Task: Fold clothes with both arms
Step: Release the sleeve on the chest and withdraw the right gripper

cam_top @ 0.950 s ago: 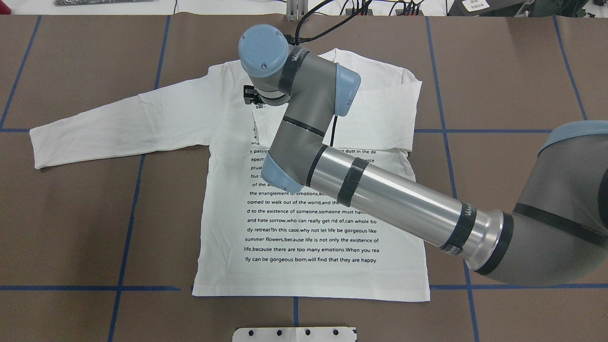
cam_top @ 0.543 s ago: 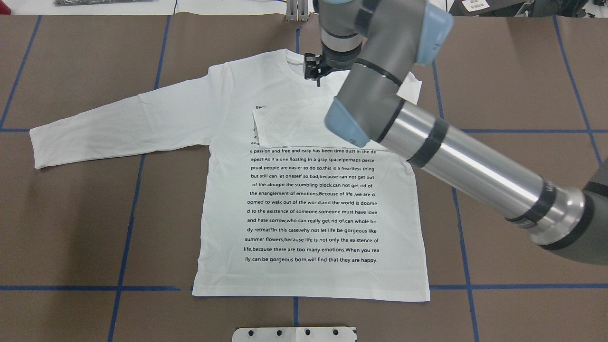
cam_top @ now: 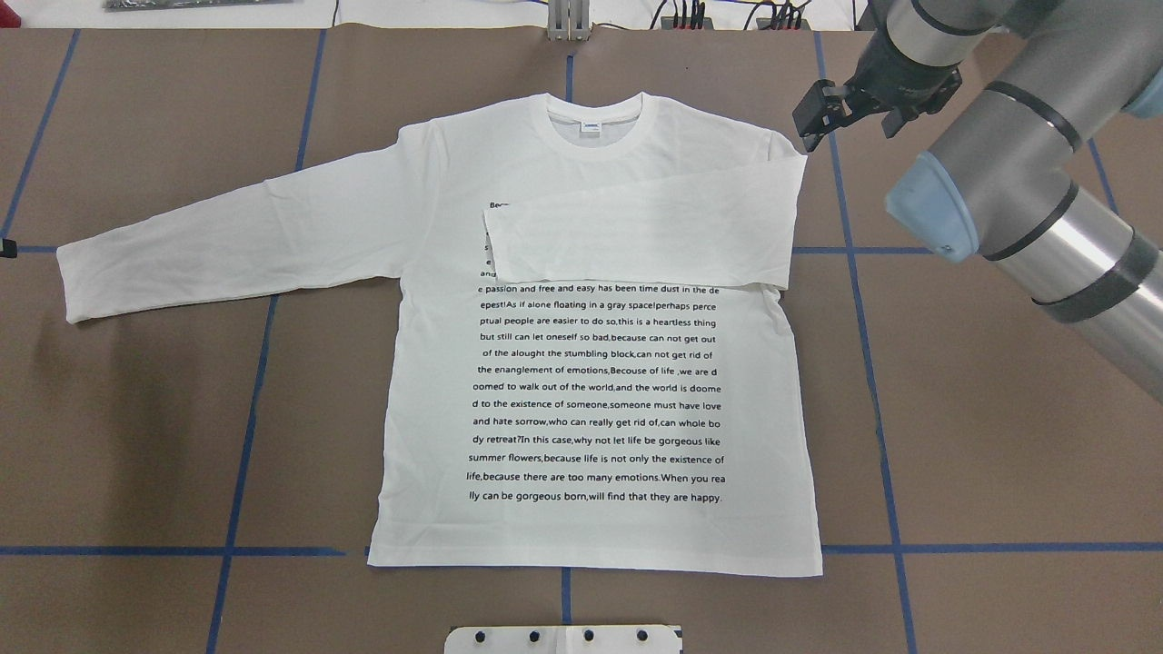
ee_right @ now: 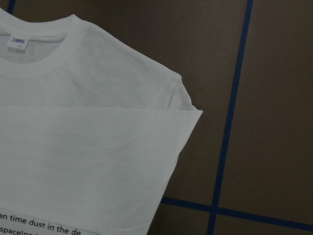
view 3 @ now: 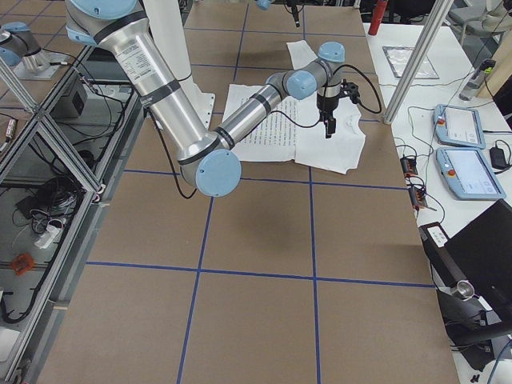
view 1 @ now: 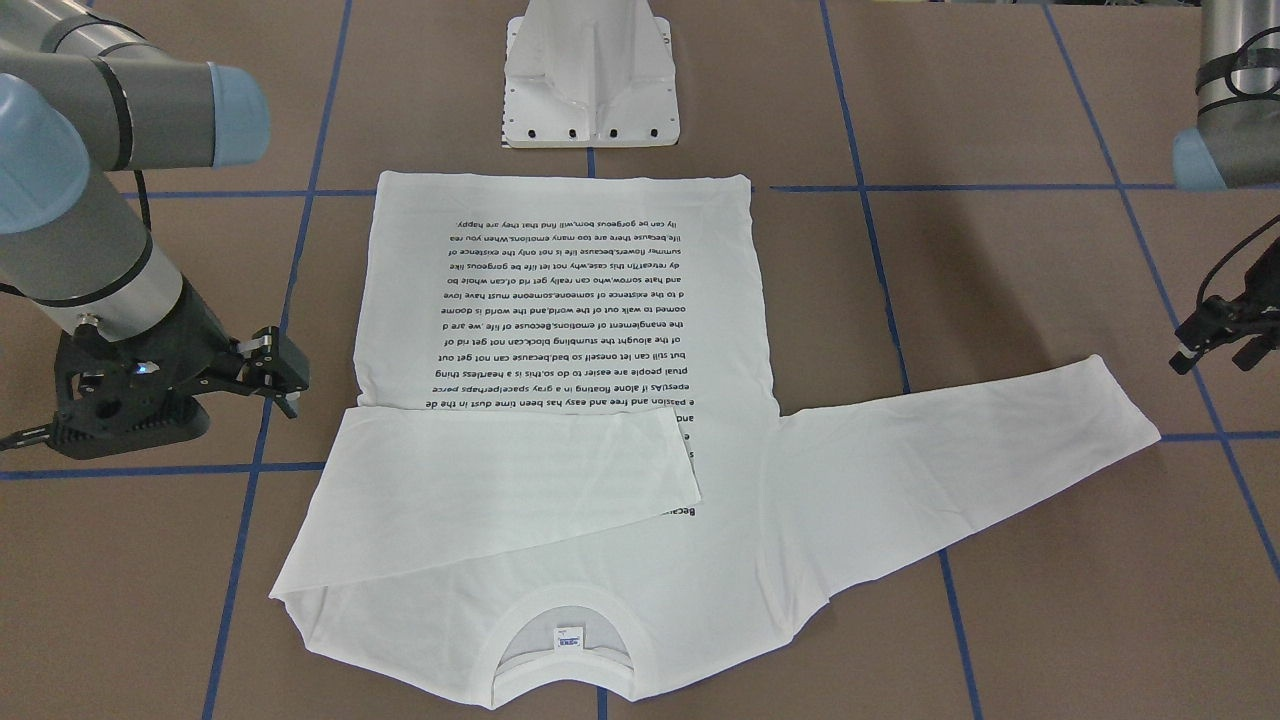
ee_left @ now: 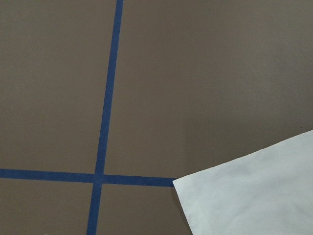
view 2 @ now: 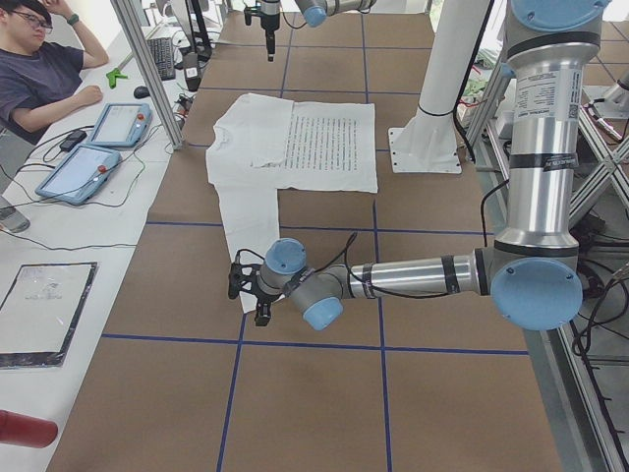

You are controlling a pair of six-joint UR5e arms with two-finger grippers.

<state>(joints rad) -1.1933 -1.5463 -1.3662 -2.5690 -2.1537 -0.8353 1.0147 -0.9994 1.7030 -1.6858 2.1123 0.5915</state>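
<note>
White shirt (cam_top: 427, 363) lies flat, 1 sleeve (cam_top: 636, 241) folded across; right gripper (cam_top: 849, 130) and left gripper (view 1: 1220, 352) hover spread, empty.

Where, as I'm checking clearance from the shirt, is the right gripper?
Overhead view, upper right: the right gripper hangs just off the T-shirt, beside the shoulder with the folded-in sleeve.
</note>
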